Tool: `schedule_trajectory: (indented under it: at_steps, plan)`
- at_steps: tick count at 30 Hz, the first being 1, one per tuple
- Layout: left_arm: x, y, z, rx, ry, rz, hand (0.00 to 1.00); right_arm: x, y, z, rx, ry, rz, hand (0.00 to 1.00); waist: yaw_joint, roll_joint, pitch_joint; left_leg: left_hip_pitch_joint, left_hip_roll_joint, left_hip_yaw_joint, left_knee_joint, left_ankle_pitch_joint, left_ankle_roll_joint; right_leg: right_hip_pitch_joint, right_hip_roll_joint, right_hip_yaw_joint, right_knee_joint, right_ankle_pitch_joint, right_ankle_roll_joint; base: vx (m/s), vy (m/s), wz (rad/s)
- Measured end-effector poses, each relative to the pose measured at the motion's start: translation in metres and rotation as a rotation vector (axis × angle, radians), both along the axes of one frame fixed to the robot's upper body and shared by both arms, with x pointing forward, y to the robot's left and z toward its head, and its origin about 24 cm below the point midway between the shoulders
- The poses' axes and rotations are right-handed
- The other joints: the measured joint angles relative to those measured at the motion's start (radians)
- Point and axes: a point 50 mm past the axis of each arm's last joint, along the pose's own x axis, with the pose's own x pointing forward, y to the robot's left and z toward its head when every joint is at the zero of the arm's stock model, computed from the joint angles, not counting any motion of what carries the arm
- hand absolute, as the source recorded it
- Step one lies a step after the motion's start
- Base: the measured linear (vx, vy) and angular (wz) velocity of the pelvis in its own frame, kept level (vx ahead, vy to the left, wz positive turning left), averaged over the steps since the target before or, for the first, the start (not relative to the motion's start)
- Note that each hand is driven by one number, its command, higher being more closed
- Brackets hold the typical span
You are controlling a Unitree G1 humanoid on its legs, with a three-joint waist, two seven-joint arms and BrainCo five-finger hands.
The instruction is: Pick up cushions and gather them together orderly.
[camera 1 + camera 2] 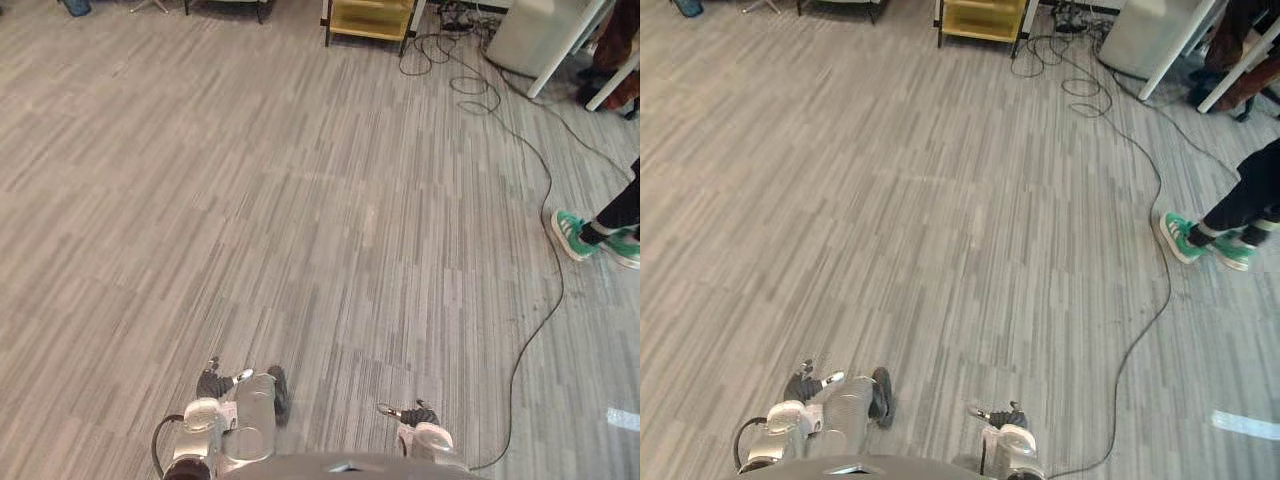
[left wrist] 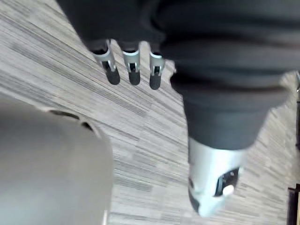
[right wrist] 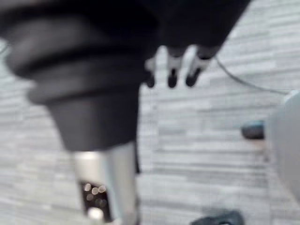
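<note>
**Cushions: I cannot tell where they are**

Low down on the left of the head view, the left hand hangs over the grey floor. In its own wrist view its fingers are straight and slant down towards the floor. The thumb sticks out apart from them. This hand is open and holds nothing.

At the top edge, a bit right of the middle, stands a yellow shelf.

Low down and right of the middle is the right hand. It is well apart from the left hand. In its wrist view its fingers are straight too, and its thumb is off to one side. It is open, with nothing in it.

In the top right corner is a big, rounded, light-grey thing. At the right edge, about halfway down, a person's green shoes stand on the floor, close together.
</note>
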Motion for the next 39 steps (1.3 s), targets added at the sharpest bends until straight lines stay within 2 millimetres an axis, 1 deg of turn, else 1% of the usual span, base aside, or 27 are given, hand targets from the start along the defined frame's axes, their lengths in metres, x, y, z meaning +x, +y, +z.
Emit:
schedule_trajectory:
  at_steps: [1,2,3,4,5,8,9,11,12,13,15,17,18,19,20,22,25,26,28,29,30,31,33,35,37,38,39]
  plan:
    - [-0.001,0.000,-0.001,0.000,0.011,0.002,0.00,-0.004,-0.001,-0.001,0.001,0.008,0.001,0.00,-0.001,0.002,0.003,0.036,-0.005,0.001,-0.006,-0.008,0.004,-0.039,-0.006,-0.026,0.091,-0.001,-0.004,0.59,0.090,0.16]
    - [-0.004,0.000,-0.002,0.000,0.028,0.007,0.00,-0.006,-0.003,-0.001,0.003,0.006,0.003,0.00,0.001,0.027,0.019,0.125,-0.008,0.000,-0.054,-0.014,0.007,-0.090,-0.023,-0.101,0.175,-0.029,-0.064,0.37,0.045,-0.09]
    - [-0.008,0.000,-0.004,-0.002,0.043,0.008,0.00,-0.003,-0.006,0.001,-0.006,-0.004,0.013,0.00,-0.004,0.029,0.018,0.184,-0.007,-0.001,-0.103,-0.019,0.011,-0.120,-0.030,-0.155,0.180,-0.055,-0.111,0.53,0.048,-0.20]
    - [-0.010,0.000,-0.005,-0.003,0.055,0.009,0.00,-0.002,-0.006,0.001,-0.006,-0.013,0.014,0.00,-0.008,0.040,0.021,0.246,-0.004,-0.008,-0.163,-0.030,-0.004,-0.163,-0.030,-0.217,0.157,-0.078,-0.136,0.33,-0.001,-0.11]
    - [-0.011,0.000,-0.006,-0.004,0.059,0.010,0.00,0.000,-0.006,0.002,-0.007,-0.023,0.014,0.00,-0.012,0.039,0.021,0.271,-0.003,-0.014,-0.188,-0.039,-0.009,-0.183,-0.029,-0.244,0.131,-0.090,-0.147,0.39,-0.029,-0.02]
    - [-0.014,-0.003,-0.008,-0.014,0.078,0.010,0.00,0.006,-0.007,0.006,-0.009,-0.061,0.014,0.00,-0.025,0.041,0.030,0.379,0.008,-0.017,-0.277,-0.041,-0.014,-0.257,-0.002,-0.326,-0.202,-0.124,-0.195,0.41,-0.112,0.09]
    - [-0.017,-0.005,-0.009,-0.017,0.087,0.008,0.00,0.011,-0.008,0.008,-0.009,-0.075,0.010,0.00,-0.039,0.050,0.032,0.413,0.027,-0.026,-0.307,-0.043,-0.020,-0.280,0.040,-0.315,-0.468,-0.061,-0.207,0.39,-0.150,0.31]
    - [-0.018,-0.007,-0.011,-0.020,0.097,0.002,0.00,0.012,-0.009,0.008,-0.008,-0.080,0.001,0.00,-0.047,0.049,0.034,0.461,0.035,-0.058,-0.358,-0.047,-0.047,-0.293,0.063,-0.259,-0.752,0.070,-0.194,0.43,-0.189,0.54]
    - [-0.019,-0.007,-0.011,-0.021,0.100,0.006,0.00,0.012,-0.010,0.009,-0.011,-0.080,-0.003,0.00,-0.047,0.049,0.035,0.496,0.036,-0.079,-0.379,-0.055,-0.062,-0.291,0.061,-0.236,-0.803,0.104,-0.193,0.62,-0.305,0.67]
    - [-0.021,-0.010,-0.012,-0.032,0.106,0.017,0.00,0.013,-0.012,0.010,-0.018,-0.084,-0.002,0.00,-0.050,0.058,0.035,0.536,0.052,-0.114,-0.380,-0.061,-0.073,-0.292,0.065,-0.221,-0.743,0.203,-0.203,0.65,-0.337,0.71]
    - [-0.023,-0.018,-0.014,-0.046,0.115,0.007,0.00,0.018,-0.015,0.013,-0.030,-0.107,0.002,0.00,-0.052,0.083,0.021,0.534,0.087,-0.174,-0.317,-0.050,-0.074,-0.331,0.067,-0.243,-0.571,0.186,-0.223,0.55,-0.300,0.50]
    - [-0.022,-0.025,-0.014,-0.066,0.112,0.014,0.00,0.021,-0.022,0.016,-0.045,-0.121,-0.011,0.00,-0.050,0.132,0.017,0.481,0.136,-0.224,-0.153,-0.012,-0.078,-0.327,0.092,-0.283,-0.480,0.088,-0.245,0.53,-0.261,0.18]
    - [-0.023,-0.027,-0.015,-0.078,0.112,0.023,0.00,0.022,-0.024,0.017,-0.051,-0.123,-0.011,0.00,-0.055,0.154,0.016,0.406,0.161,-0.254,0.020,0.067,-0.086,-0.298,0.106,-0.300,-0.464,0.040,-0.253,0.58,-0.256,0.16]
    - [-0.022,-0.027,-0.014,-0.079,0.106,0.025,0.00,0.020,-0.026,0.016,-0.056,-0.116,-0.007,0.00,-0.059,0.169,0.020,0.330,0.187,-0.270,0.191,0.227,-0.104,-0.247,0.132,-0.309,-0.472,0.003,-0.265,0.56,-0.225,0.06]
    - [-0.022,-0.026,-0.014,-0.077,0.106,0.022,0.00,0.018,-0.026,0.015,-0.057,-0.105,-0.004,0.00,-0.054,0.169,0.026,0.272,0.221,-0.265,0.329,0.310,-0.127,-0.191,0.155,-0.308,-0.495,-0.024,-0.283,0.58,-0.200,-0.07]
    - [-0.018,-0.025,-0.012,-0.072,0.083,0.013,0.00,0.009,-0.027,0.011,-0.052,-0.064,-0.013,0.00,-0.045,0.179,0.035,0.160,0.276,-0.194,0.568,0.228,-0.096,-0.060,0.196,-0.306,-0.564,-0.055,-0.309,0.56,-0.165,-0.20]
    - [-0.008,-0.024,-0.006,-0.051,0.037,-0.033,0.00,0.000,-0.024,0.005,-0.037,-0.014,-0.015,0.00,-0.037,0.157,0.039,0.003,0.217,-0.132,0.554,0.135,-0.104,0.103,0.200,-0.287,-0.696,-0.057,-0.301,0.60,-0.090,-0.20]
    - [-0.003,-0.025,-0.003,-0.048,0.012,-0.040,0.00,0.002,-0.024,0.004,-0.036,-0.010,-0.023,0.00,-0.024,0.158,0.043,-0.062,0.177,-0.097,0.404,0.083,-0.107,0.169,0.200,-0.268,-0.755,-0.051,-0.292,0.55,-0.015,-0.34]
    - [0.000,-0.026,-0.001,-0.047,-0.003,-0.046,0.00,0.000,-0.024,0.004,-0.037,-0.003,-0.028,0.00,-0.011,0.155,0.047,-0.082,0.119,-0.077,0.150,0.070,-0.107,0.227,0.190,-0.246,-0.803,-0.050,-0.290,0.49,0.055,-0.41]
    - [0.001,-0.026,-0.001,-0.046,-0.007,-0.048,0.00,-0.001,-0.023,0.003,-0.032,-0.002,-0.033,0.00,-0.008,0.150,0.050,-0.082,0.082,-0.083,-0.008,0.092,-0.111,0.257,0.180,-0.239,-0.824,-0.055,-0.283,0.61,0.165,-0.65]
    - [0.002,-0.026,0.000,-0.045,-0.013,-0.048,0.00,-0.006,-0.023,0.002,-0.032,0.013,-0.036,0.00,0.007,0.150,0.052,-0.061,0.044,-0.114,-0.243,0.251,-0.116,0.298,0.180,-0.197,-0.851,-0.077,-0.257,0.49,0.168,-0.70]
    - [0.003,-0.026,0.000,-0.044,-0.016,-0.048,0.00,-0.007,-0.024,0.001,-0.032,0.016,-0.035,0.00,0.017,0.149,0.052,-0.048,0.043,-0.113,-0.256,0.321,-0.105,0.309,0.181,-0.178,-0.858,-0.082,-0.251,0.59,0.194,-0.72]
    - [0.005,-0.015,0.001,-0.016,-0.016,-0.055,0.00,-0.005,-0.014,-0.001,-0.008,0.021,-0.021,0.00,-0.001,0.104,0.045,-0.041,0.002,-0.097,-0.238,0.267,-0.034,0.320,0.143,-0.139,-0.857,-0.083,-0.243,0.45,0.136,-0.19]
    - [0.008,-0.012,0.003,-0.017,-0.029,-0.032,0.00,-0.012,-0.013,-0.003,-0.003,0.037,-0.035,0.00,0.009,0.088,0.053,-0.038,-0.004,-0.083,-0.154,0.188,0.002,0.311,0.122,-0.112,-0.770,-0.084,-0.242,0.52,0.193,-0.02]
    - [0.006,-0.009,0.002,-0.010,-0.021,-0.032,0.00,-0.014,-0.014,-0.004,-0.005,0.041,-0.025,0.00,0.019,0.079,0.052,0.017,-0.011,-0.056,-0.152,0.126,0.011,0.219,0.109,-0.064,-0.514,-0.086,-0.206,0.36,0.161,-0.28]
    - [0.005,-0.007,0.001,-0.006,-0.013,-0.033,0.00,-0.013,-0.013,-0.004,-0.002,0.040,-0.023,0.00,0.015,0.075,0.049,0.034,-0.017,-0.053,-0.155,0.112,0.012,0.180,0.098,-0.058,-0.414,-0.074,-0.170,0.28,0.111,-0.19]
    - [0.001,-0.005,-0.001,0.001,0.010,-0.042,0.00,-0.009,-0.012,-0.002,0.000,0.018,-0.016,0.00,0.004,0.069,0.048,0.071,-0.028,-0.050,-0.153,0.083,0.015,0.082,0.080,-0.050,-0.181,-0.052,-0.080,0.35,0.118,-0.05]
